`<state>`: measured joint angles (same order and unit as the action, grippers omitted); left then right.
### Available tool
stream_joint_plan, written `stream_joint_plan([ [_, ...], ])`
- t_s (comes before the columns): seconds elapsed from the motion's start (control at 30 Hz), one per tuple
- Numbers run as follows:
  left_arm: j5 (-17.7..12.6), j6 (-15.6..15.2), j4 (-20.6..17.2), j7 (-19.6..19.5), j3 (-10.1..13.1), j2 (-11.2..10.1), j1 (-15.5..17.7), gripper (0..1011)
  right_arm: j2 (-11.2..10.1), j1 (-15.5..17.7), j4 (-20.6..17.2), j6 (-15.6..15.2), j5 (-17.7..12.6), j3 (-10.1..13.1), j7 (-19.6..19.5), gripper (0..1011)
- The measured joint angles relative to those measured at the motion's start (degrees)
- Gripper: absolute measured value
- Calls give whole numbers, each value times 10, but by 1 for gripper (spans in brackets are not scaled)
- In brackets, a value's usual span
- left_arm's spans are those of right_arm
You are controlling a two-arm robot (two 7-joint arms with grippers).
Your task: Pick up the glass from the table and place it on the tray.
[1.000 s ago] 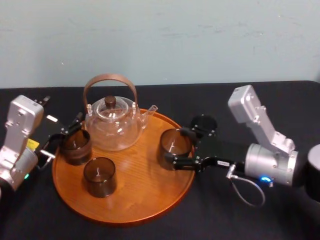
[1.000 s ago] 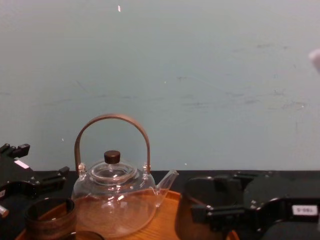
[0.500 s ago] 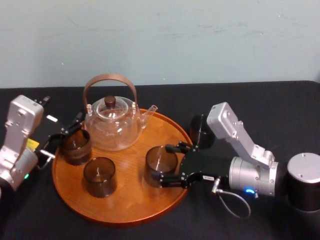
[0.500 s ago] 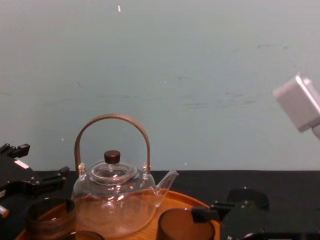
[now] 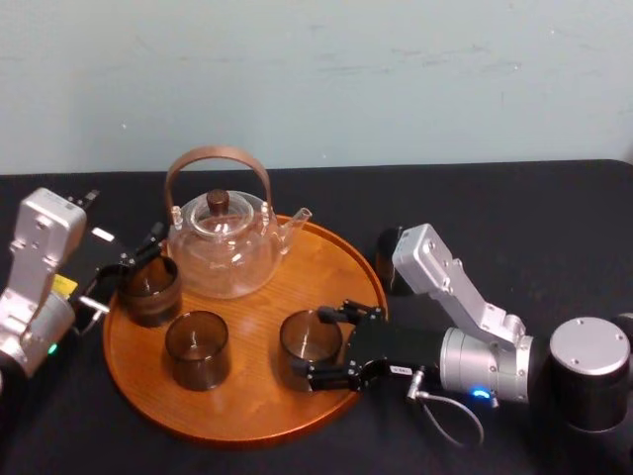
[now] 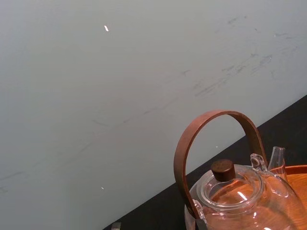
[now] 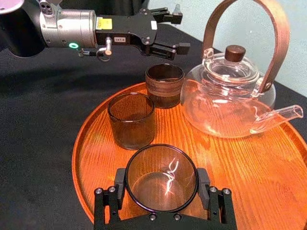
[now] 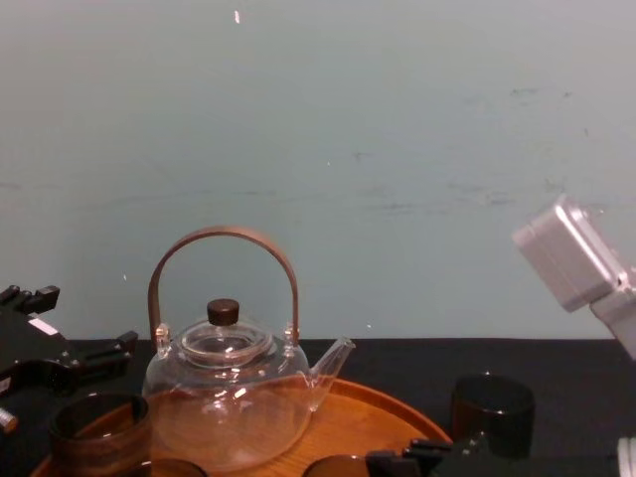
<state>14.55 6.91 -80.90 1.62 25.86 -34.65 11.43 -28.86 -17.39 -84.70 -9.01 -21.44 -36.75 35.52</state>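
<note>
The round orange-brown wooden tray (image 5: 247, 401) lies mid-table and bears a glass teapot (image 5: 223, 245). My right gripper (image 5: 313, 342) is shut on a smoky glass (image 5: 311, 336) over the tray's front right part. In the right wrist view the glass (image 7: 160, 178) sits between both fingers (image 7: 119, 181), at or just above the wood; I cannot tell if it touches. Two more dark glasses (image 5: 197, 348) (image 5: 150, 290) stand on the tray's left side. My left gripper (image 5: 127, 272) hangs open beside the far-left glass, not holding it.
A black cylinder (image 5: 389, 259) stands on the black table just right of the tray, close to my right arm's wrist; it also stands in the chest view (image 8: 492, 412). The teapot's tall wooden handle (image 6: 216, 139) rises at the tray's back. A pale wall lies behind.
My right gripper has carried the glass from the tray's right rim inward and toward the front, lowering it. The left arm and the other glasses have not moved.
</note>
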Motion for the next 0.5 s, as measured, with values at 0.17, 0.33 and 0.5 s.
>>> stream_joint_plan([
  [0.17,0,0,0,0,0,0,0,1001,3,-1,8,0,0,-2,1,903],
  [0.33,0,0,0,0,0,0,0,1001,6,-2,13,1,3,-3,0,903],
  [0.5,0,0,0,0,0,0,0,1002,7,-1,15,1,7,-4,-4,903],
])
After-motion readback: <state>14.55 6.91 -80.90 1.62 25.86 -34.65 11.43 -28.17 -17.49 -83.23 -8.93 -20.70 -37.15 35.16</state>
